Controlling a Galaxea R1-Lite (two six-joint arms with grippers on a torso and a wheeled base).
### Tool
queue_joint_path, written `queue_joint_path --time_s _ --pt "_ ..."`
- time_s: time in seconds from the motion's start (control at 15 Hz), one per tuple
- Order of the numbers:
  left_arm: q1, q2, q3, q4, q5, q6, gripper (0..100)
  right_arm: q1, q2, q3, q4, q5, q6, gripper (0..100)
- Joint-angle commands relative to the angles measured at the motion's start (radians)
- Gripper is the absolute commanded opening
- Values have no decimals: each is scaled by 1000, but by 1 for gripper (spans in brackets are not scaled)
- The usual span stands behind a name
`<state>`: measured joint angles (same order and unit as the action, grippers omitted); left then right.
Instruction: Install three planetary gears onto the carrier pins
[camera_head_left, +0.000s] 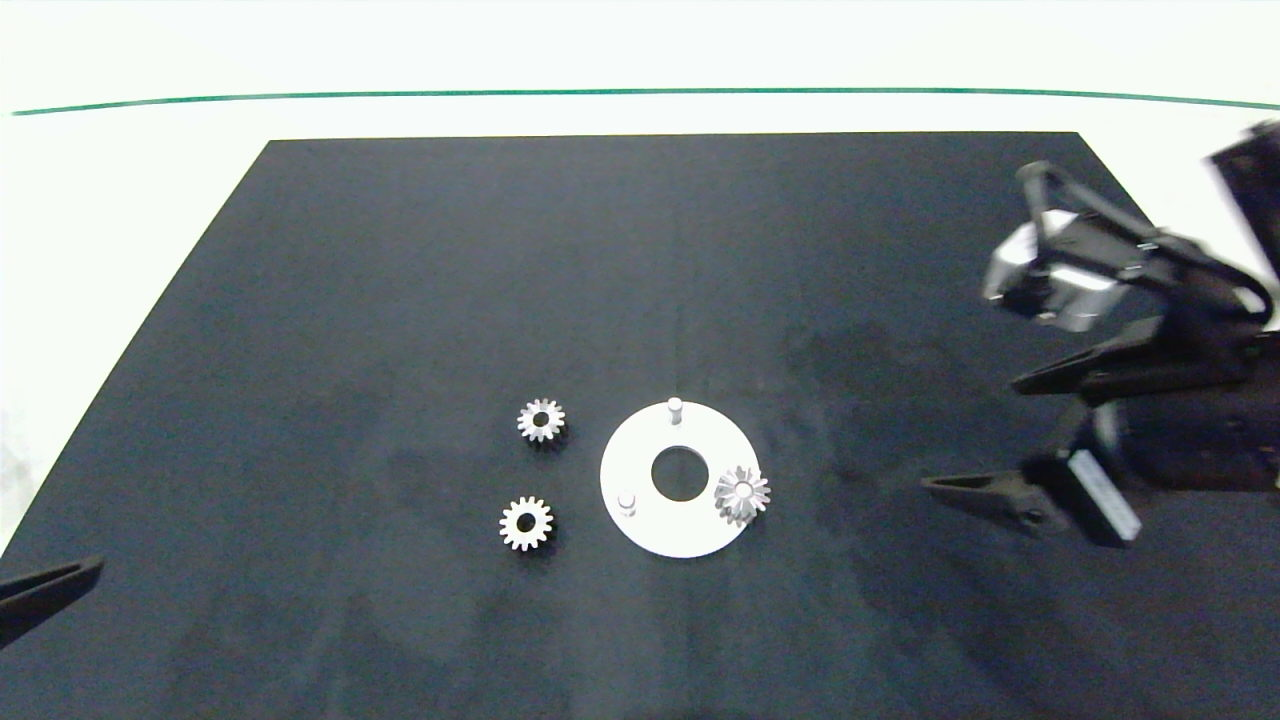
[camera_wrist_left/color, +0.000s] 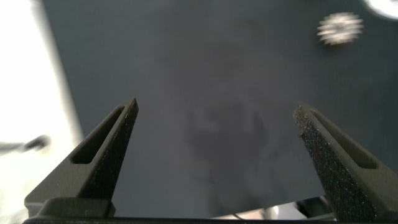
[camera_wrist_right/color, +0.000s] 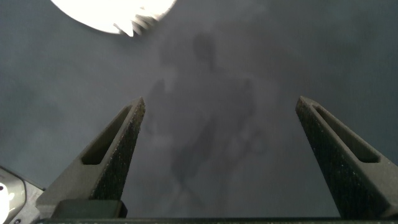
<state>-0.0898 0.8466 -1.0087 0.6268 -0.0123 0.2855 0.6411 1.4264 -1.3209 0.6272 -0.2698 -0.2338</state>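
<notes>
Right gripper (camera_head_left: 975, 435) spread wide, holding nothing, hovering over bare black mat (camera_head_left: 400, 300) near its right edge, well apart from white disc (camera_head_left: 640, 520). Left gripper (camera_wrist_left/color: 214, 112) likewise wide and empty, at near left corner. One gear (camera_head_left: 742, 493) seated on disc's right pin; two gears (camera_head_left: 541, 420) (camera_head_left: 526, 523) flat on mat just left of disc; two pins (camera_head_left: 675, 407) (camera_head_left: 627, 502) bare.

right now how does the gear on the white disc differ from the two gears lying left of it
The gear on the disc sits at the right edge of the white disc, over a pin position, and looks tilted, its face catching light. The upper loose gear and lower loose gear lie flat on the black mat, apart from the disc, centre holes dark and open. All three are small, silvery and toothed.
</notes>
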Motion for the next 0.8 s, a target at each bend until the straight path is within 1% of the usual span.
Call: queue_joint_path --time_s 0.07,0.13,0.2,0.27,0.33,0.4,0.47,0.53,0.67,0.8 --pt "-217 315 -68 -30 9 -43 100 -155 -394 106 9 -11 7 100" --pt "-258 361 -65 -30 9 -45 100 -181 -455 124 9 -11 13 100" --pt "-289 410 -64 -32 9 -54 100 -205 -508 150 9 -11 13 100" --pt "-331 450 -65 -41 11 -74 100 -225 -552 164 9 -11 14 100" --pt "-372 488 -62 -73 23 -101 100 -239 -595 173 9 -11 14 100" --pt "-410 528 -54 -102 66 -124 100 -258 -630 175 9 -11 13 100" --pt "-449 562 -41 -128 121 -137 100 -278 -661 175 9 -11 13 100" --pt "-475 575 -28 -151 135 -143 100 -294 -679 173 9 -11 11 100" --pt "-535 582 -24 -159 135 -146 100 -302 -701 172 9 -11 13 100" --pt "-548 592 -22 -191 137 -146 100 -302 -738 177 9 -11 13 100"
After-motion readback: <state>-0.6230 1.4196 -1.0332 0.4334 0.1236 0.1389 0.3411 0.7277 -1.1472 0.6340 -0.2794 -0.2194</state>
